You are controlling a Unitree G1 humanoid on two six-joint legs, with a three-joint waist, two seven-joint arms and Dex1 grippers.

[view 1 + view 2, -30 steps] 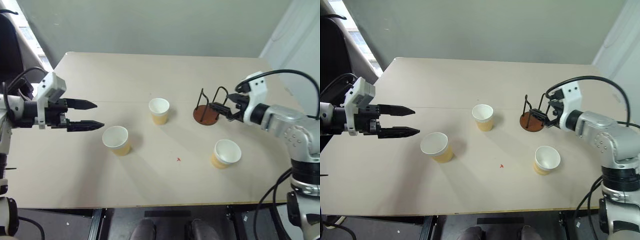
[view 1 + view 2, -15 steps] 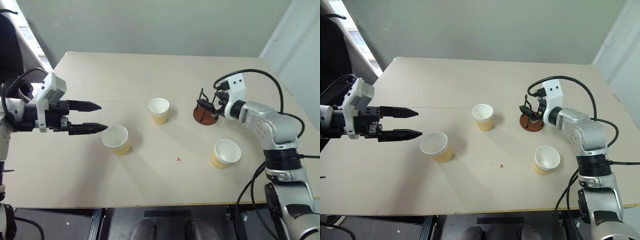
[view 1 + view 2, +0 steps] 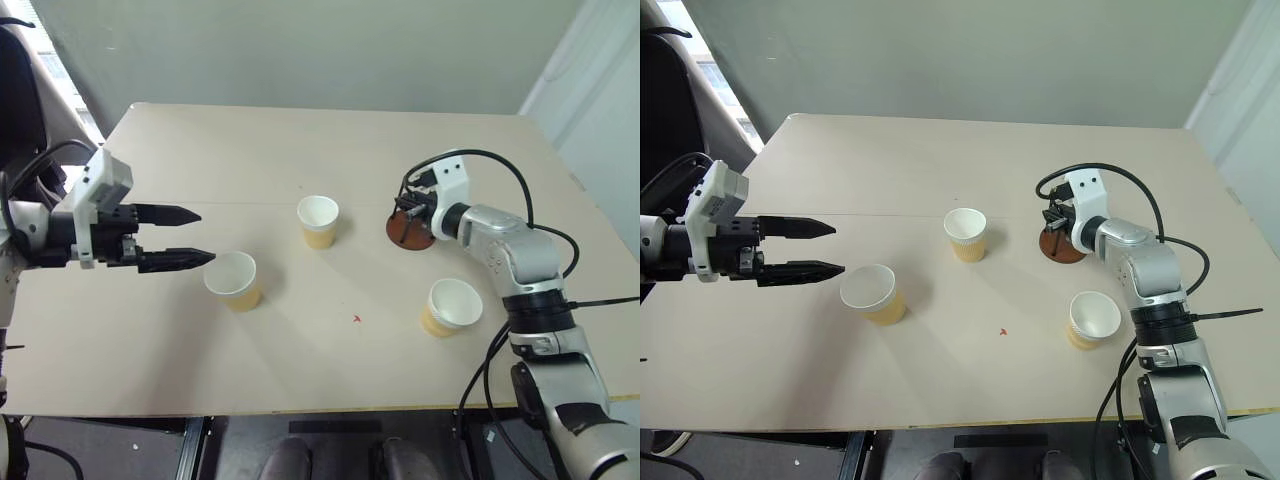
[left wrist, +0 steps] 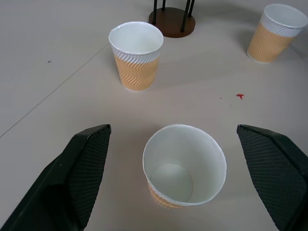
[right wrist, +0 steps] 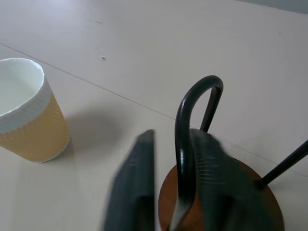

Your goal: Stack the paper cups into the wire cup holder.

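Pale beige tabletop (image 3: pixel 300 140) fills the scene, backed by a plain grey-green wall.

At nine o'clock, the left gripper (image 3: pixel 185 236) hovers above the table with its two black fingers spread wide, aimed at the nearest paper cup (image 3: pixel 233 279), which stands upright just beyond the fingertips. In the left wrist view that cup (image 4: pixel 184 165) sits squarely between the two open fingers (image 4: pixel 79 163), untouched.

Near the centre, a second cup (image 3: pixel 319 221) stands upright, well apart from the first. At about four o'clock a third cup (image 3: pixel 451 306) stands on the table near the right arm.

At two o'clock is the wire cup holder (image 3: pixel 411 224), empty, its reddish-brown base flat on the table. The right gripper (image 3: pixel 409 207) is at it; in the right wrist view the fingers (image 5: pixel 137 187) appear pressed in on one black wire arch (image 5: pixel 190 144), so I judge it pinches the holder, probably to steady or shift it.

The cups look light, thin-walled and easily crushed or tipped, with a ribbed sleeve that should give some friction. A gentle squeeze across the body just below the rolled rim seems the safest hold. The holder looks stiff but light, likely to slide if nudged, so gripping an arch near its top seems sensible.
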